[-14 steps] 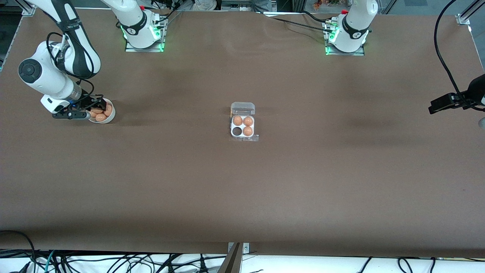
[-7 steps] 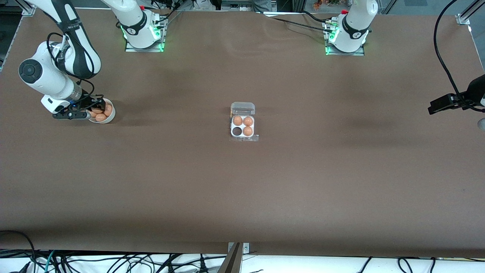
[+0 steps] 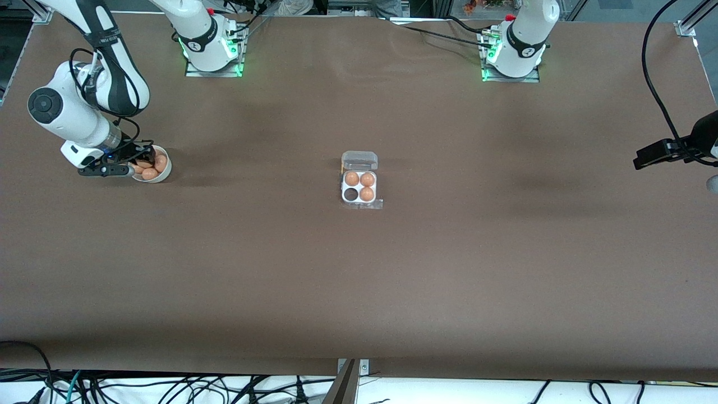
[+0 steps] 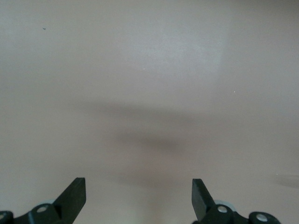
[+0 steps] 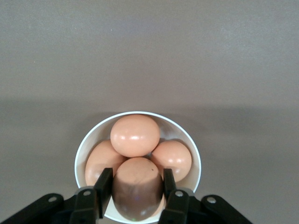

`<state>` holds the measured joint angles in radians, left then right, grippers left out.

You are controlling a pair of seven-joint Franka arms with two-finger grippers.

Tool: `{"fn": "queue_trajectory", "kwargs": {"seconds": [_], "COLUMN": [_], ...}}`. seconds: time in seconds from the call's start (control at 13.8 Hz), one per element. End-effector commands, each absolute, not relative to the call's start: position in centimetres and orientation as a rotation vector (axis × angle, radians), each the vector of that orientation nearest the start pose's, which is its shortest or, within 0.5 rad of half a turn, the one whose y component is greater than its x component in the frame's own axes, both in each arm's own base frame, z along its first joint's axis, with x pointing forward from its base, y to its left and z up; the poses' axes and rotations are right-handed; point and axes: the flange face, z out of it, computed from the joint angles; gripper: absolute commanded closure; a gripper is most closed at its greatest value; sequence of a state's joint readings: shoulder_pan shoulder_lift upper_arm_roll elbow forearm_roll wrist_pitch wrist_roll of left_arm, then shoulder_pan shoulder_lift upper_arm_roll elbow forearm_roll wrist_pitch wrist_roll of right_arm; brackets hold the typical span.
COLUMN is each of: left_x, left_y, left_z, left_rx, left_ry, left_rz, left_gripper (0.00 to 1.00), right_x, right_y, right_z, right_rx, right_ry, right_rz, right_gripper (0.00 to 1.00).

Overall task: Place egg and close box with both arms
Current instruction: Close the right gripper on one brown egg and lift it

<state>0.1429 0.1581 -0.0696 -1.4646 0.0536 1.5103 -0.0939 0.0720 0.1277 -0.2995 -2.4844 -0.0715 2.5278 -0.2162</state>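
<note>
The box (image 3: 359,191) sits mid-table, its clear lid (image 3: 359,160) open. Three brown eggs fill its cells and one cell (image 3: 351,194) is empty. A round white bowl (image 3: 163,174) of eggs stands toward the right arm's end, and it also shows in the right wrist view (image 5: 196,161). My right gripper (image 3: 138,163) is down in the bowl. In the right wrist view the right gripper (image 5: 137,179) is shut on one egg (image 5: 137,186), with several more eggs around it. My left gripper (image 3: 639,161) waits open and empty at the left arm's end; the left wrist view (image 4: 138,186) shows only bare table under it.
The two arm bases (image 3: 212,50) (image 3: 513,53) stand along the table's edge farthest from the front camera. Cables (image 3: 168,387) hang along the edge nearest the camera. Brown table lies between the bowl and the box.
</note>
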Motion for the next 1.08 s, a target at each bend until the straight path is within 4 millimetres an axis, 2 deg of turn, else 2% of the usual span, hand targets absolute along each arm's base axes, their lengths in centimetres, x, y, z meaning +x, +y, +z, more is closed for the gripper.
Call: {"fn": "queue_trajectory", "kwargs": {"seconds": [0.0, 0.29, 0.58, 0.79, 1.01], "left_x": [59.8, 59.9, 60.3, 60.3, 60.3], "left_y": [5.2, 4.9, 4.6, 4.6, 4.7], "left_z": [58.0, 57.9, 58.1, 58.2, 58.2], "left_rx": [-3.097, -3.099, -3.102, -3.102, -3.1], "left_ry": [-0.242, -0.235, -0.226, -0.226, -0.228], "left_rz": [0.168, 0.168, 0.154, 0.152, 0.151], "left_gripper": [0.0, 0.0, 0.0, 0.0, 0.0], "right_x": [46.3, 47.8, 50.7, 53.0, 55.4], "right_y": [-10.5, -10.5, -8.9, -6.7, -2.8], "right_z": [24.3, 25.9, 29.3, 32.2, 34.0], "right_rx": [-3.206, -3.204, -3.195, -3.182, -3.199], "right_ry": [-0.13, -0.136, -0.172, -0.202, -0.183], "right_rz": [0.114, 0.144, 0.215, 0.294, 0.339], "right_gripper": [0.61, 0.61, 0.62, 0.62, 0.63]}}
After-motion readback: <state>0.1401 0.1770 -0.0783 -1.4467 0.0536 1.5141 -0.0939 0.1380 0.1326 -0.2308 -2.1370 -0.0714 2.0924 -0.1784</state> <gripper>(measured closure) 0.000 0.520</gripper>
